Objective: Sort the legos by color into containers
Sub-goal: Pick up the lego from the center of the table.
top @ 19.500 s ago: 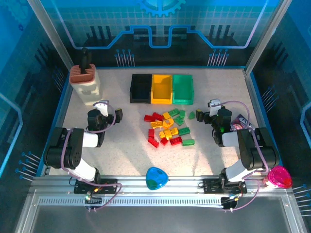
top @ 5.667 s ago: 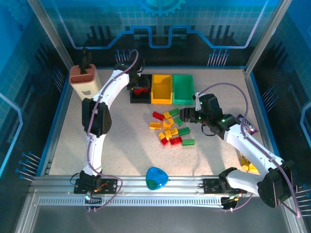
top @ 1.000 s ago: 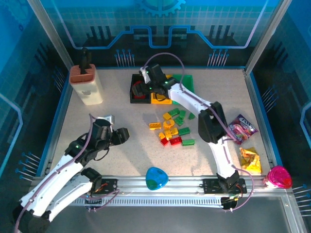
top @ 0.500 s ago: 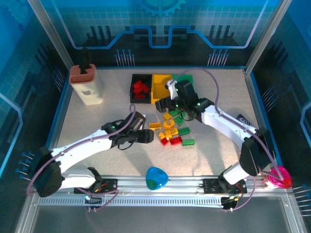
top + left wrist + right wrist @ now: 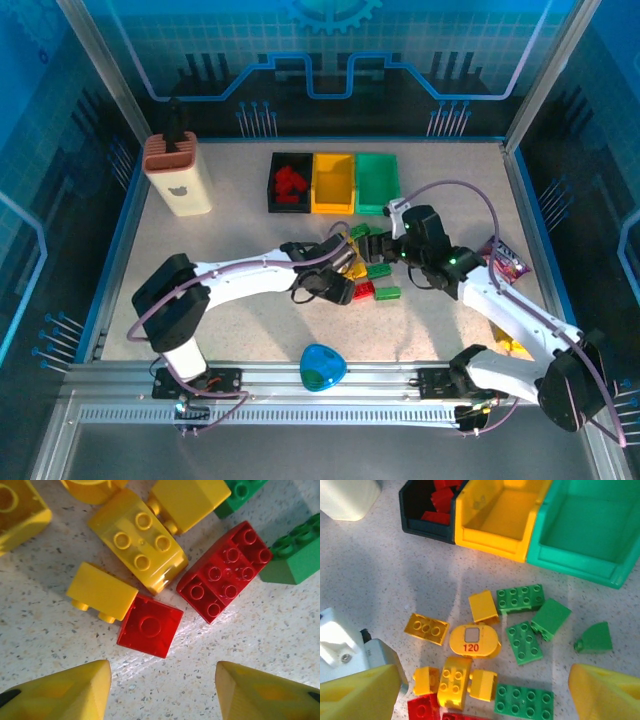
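Straddles small red lego (image 5: 150, 626) with left gripper (image 5: 160, 672), jaws apart, apparently to pinch it for black bin (image 5: 420, 527) holding reds. Hovers right gripper (image 5: 482, 675), spread and empty, above green legos (image 5: 520, 597) near green bin (image 5: 580, 565).

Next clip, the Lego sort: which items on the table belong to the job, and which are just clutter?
Part of the job:
- legos, red, yellow and green
- black bin, some red ones inside
- yellow bin
- green bin

Just lying about:
- cream block with brown top
- blue-green disc
- snack packets
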Tool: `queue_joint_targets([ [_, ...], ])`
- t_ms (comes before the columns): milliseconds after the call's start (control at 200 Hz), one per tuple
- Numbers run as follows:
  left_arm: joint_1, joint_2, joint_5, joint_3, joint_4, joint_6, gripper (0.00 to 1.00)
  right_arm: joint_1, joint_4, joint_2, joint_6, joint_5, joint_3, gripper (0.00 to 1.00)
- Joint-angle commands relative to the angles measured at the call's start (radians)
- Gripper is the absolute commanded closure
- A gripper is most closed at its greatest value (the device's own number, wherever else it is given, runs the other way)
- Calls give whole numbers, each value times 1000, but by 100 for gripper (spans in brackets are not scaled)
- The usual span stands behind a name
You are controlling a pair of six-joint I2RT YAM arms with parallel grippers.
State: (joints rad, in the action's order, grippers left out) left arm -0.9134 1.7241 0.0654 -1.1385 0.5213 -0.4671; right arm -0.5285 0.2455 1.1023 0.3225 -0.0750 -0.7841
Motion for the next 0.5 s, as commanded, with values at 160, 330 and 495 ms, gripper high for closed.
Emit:
queue_joint_targets([
  [160, -15, 77, 73, -53, 73, 11, 37, 22, 1, -76, 35, -17, 82, 12],
  [330, 20, 65, 109, -82, 101, -2, 34, 25, 11, -92, 40, -18, 99, 13],
  [495, 131, -3, 52, -72, 71, -18, 33, 32, 8, -108, 48, -19, 119, 13],
])
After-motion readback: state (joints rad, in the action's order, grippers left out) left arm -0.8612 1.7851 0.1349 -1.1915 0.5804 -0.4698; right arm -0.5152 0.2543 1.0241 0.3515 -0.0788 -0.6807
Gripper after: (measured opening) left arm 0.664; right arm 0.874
